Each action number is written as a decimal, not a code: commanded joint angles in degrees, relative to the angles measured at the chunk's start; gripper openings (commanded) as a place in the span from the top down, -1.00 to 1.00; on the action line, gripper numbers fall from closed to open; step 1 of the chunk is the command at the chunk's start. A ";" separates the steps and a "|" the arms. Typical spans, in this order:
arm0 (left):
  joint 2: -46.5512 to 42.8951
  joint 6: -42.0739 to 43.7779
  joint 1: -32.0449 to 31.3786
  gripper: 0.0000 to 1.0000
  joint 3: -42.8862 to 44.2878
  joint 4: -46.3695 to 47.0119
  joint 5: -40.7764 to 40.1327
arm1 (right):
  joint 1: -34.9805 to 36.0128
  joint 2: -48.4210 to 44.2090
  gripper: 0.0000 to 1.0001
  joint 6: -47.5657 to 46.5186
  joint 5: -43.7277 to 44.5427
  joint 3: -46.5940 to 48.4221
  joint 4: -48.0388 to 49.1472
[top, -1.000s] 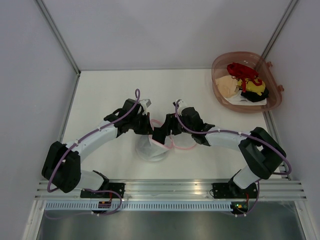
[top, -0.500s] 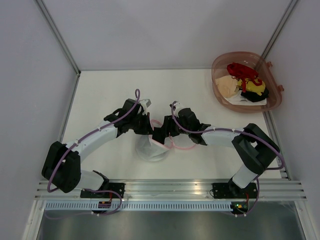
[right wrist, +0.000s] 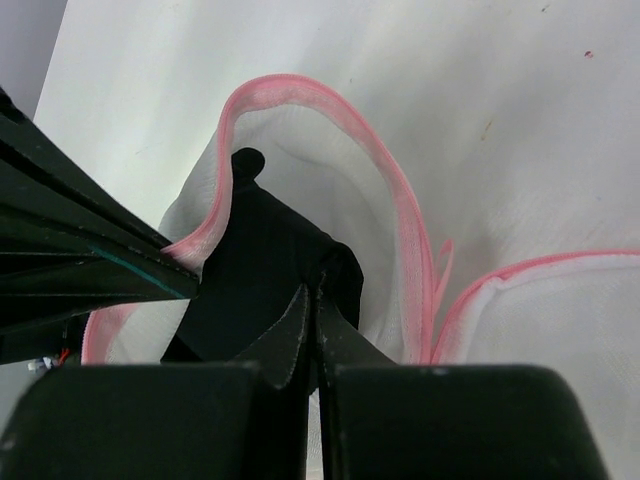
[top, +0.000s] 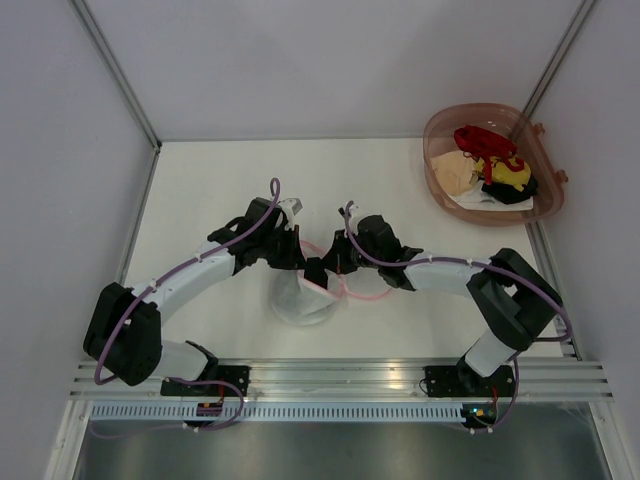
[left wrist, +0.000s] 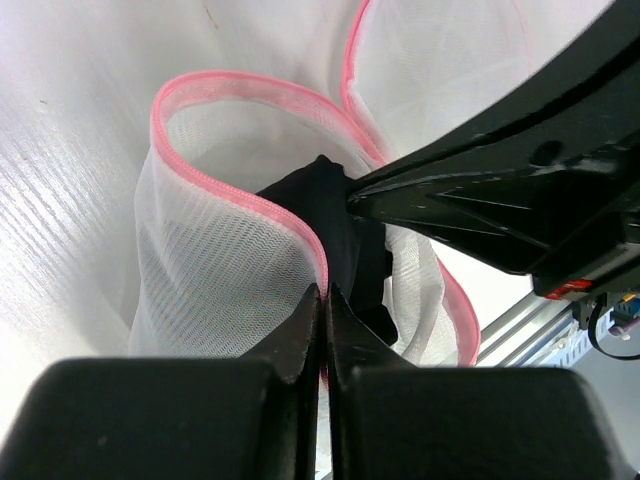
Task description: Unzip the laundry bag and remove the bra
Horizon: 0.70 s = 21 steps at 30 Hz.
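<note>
Left hand: fingers pressed together, pinching the pink zipper rim of the laundry bag at its near edge. Right hand: fingers also pressed together, pinching a fold of the bra. The bra is black fabric, sitting in the bag's open mouth & poking up past the rim. In the left wrist view the right hand's tip comes in from the right & meets the black fabric inside the opening. The 2 hands are just beside each other over the bag, tips nearly touching. Bag = white see-through mesh, mouth gaping, rim looped in a curve. A second pink-edged flap spreads out to the right on the surface. Bag lies near the middle of the surface, towards the front, between the 2 arms. Far right corner: pinkish-brown basket, well apart from the bag, w/ red, yellow, cream & black clothes in it.
</note>
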 commanded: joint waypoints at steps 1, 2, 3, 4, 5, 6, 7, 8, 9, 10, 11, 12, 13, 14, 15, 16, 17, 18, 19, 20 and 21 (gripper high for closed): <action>-1.68 -1.45 -0.20 0.95 0.46 1.58 -0.63 | 0.49 -6.17 0.99 -1.07 1.54 1.17 -0.62; -1.59 -1.45 -0.20 0.95 0.46 1.67 -0.63 | 0.06 -7.67 0.99 -1.25 2.51 1.26 -2.28; -1.77 -1.45 -0.20 0.95 0.46 1.59 -0.71 | -0.12 -9.25 0.99 -1.42 3.82 1.26 -2.99; -1.77 -1.45 -0.20 0.95 0.46 1.58 -0.71 | -0.38 -12.23 0.99 -1.95 6.18 1.34 -3.87; -1.77 -1.37 -0.20 0.95 0.46 1.58 -0.71 | -1.08 -13.82 0.99 -2.30 7.69 1.78 -5.97; -1.86 -1.36 -0.20 0.95 0.46 1.50 -0.63 | -1.35 -15.23 0.99 -2.57 8.75 1.96 -6.86; -1.86 -1.36 -0.20 0.95 0.37 1.50 -0.71 | -1.96 -17.85 0.99 -3.26 10.58 2.22 -7.65; -1.86 -1.36 -0.20 0.95 0.37 1.58 -0.89 | -2.23 -19.01 0.99 -3.62 11.38 2.83 -9.05; -1.86 -1.36 -0.20 0.95 0.37 1.50 -0.63 | -2.49 -20.07 0.99 -3.80 12.00 3.10 -9.76; -1.86 -1.45 -0.20 0.95 0.28 1.50 -0.71 | -3.10 -22.08 0.99 -4.06 13.92 3.71 -10.90; -1.77 -1.37 -0.20 0.96 0.28 1.58 -0.71 | -3.46 -22.79 0.99 -4.15 14.90 4.07 -11.43; -1.86 -1.36 -0.20 0.95 0.28 1.50 -0.71 | -3.63 -23.50 0.99 -4.15 16.13 4.51 -12.05; -1.86 -1.45 -0.20 0.95 0.20 1.50 -0.71 | -3.98 -24.55 0.99 -4.06 16.75 4.86 -12.49; -1.94 -1.54 -0.20 0.95 0.20 1.50 -0.71 | -4.77 -25.08 0.99 -3.19 18.76 4.95 -12.41; -1.94 -1.54 -0.20 0.95 0.20 1.58 -0.63 | -5.82 -26.22 0.99 -2.40 19.04 4.34 -10.93; -1.94 -1.45 -0.20 0.95 0.20 1.50 -0.63 | -6.62 -26.49 0.99 -1.18 18.78 3.90 -9.78; -2.03 -1.54 -0.20 0.95 0.20 1.50 -0.63 | -7.41 -27.02 0.99 0.06 16.86 3.46 -8.46; -1.95 -1.45 -0.20 0.95 0.20 1.58 -0.54 | -8.37 -27.37 0.99 3.64 14.93 2.85 -6.88; -2.12 -1.45 -0.20 0.96 0.11 1.50 -0.54 | -9.34 -27.98 0.99 5.85 12.56 1.97 -4.69; -2.03 -1.63 -0.20 0.95 0.11 1.50 -0.54 | -11.70 -28.16 0.99 7.96 11.06 0.48 -0.06; -2.21 -1.63 -0.20 0.95 0.02 1.50 -0.54 | -12.77 -28.42 0.99 12.42 8.78 -0.40 2.25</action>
